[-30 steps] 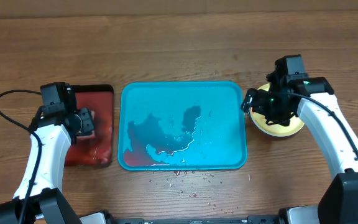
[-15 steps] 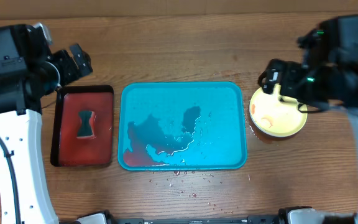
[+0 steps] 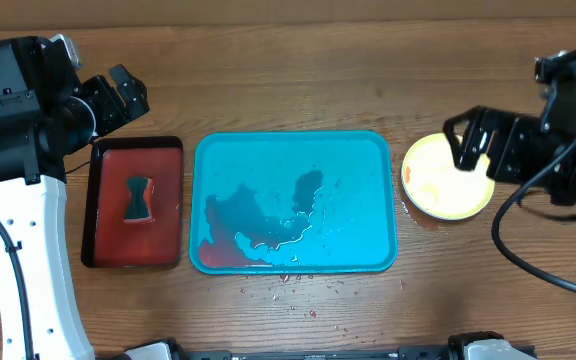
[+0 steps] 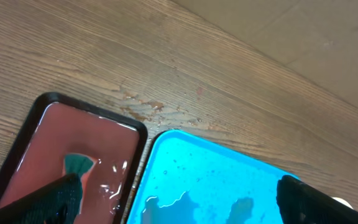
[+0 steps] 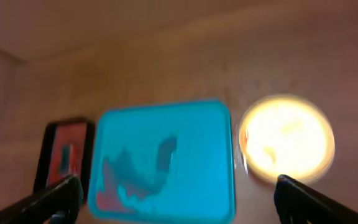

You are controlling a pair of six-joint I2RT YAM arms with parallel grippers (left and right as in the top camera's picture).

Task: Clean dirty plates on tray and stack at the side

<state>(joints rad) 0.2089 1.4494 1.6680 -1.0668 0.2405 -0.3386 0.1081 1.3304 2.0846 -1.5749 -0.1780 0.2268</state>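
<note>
The turquoise tray (image 3: 358,150) lies mid-table with puddles of water and red sauce at its front left, and no plate on it. It also shows in the left wrist view (image 4: 229,171) and the right wrist view (image 5: 210,143). A yellow-green plate (image 3: 448,180) with an orange-red smear at its left edge sits on the table right of the tray, blurred in the right wrist view (image 5: 288,137). The light blue and white plates are not visible. My left gripper (image 3: 123,100) (image 4: 179,205) is open and empty, raised behind the dark red tray. My right gripper (image 3: 473,145) (image 5: 179,199) is open and empty, raised over the plate's right side.
A dark red tray (image 3: 103,240) (image 4: 42,137) (image 5: 79,130) left of the turquoise tray holds a dark green sponge (image 3: 139,197) (image 4: 76,163) in wet liquid. Red specks and drops (image 3: 293,290) lie on the wood in front of the turquoise tray.
Both arms have risen and pulled outward. The left gripper left the sponge in the red tray. The right gripper came off the yellow-green plate and moved right.
</note>
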